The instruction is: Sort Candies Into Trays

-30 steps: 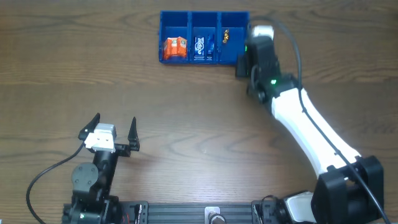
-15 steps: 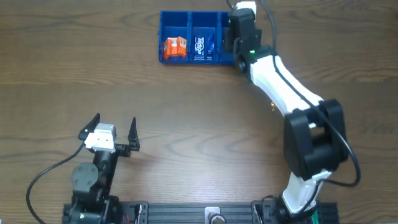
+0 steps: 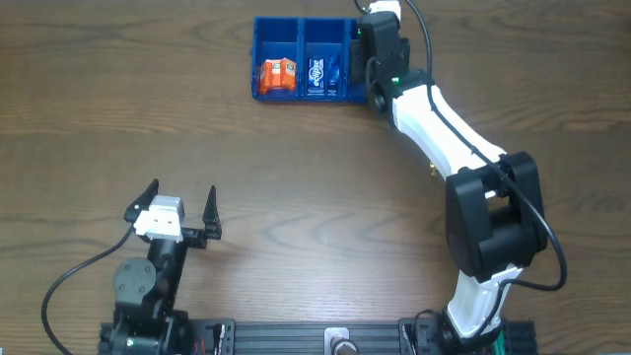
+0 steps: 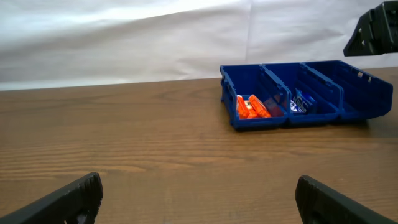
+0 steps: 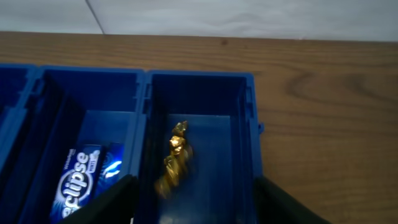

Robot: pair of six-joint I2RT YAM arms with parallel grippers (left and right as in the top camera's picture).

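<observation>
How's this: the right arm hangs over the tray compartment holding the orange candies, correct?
Not orange. The right wrist view shows the right arm over the tray's compartment holding the gold candies; the orange candies lie at the other end.

The blue tray (image 5: 199, 77) holds gold candies (image 5: 175, 159) in its end compartment.

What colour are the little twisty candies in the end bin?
The candies are shiny gold; the right wrist view shows them best.
</observation>
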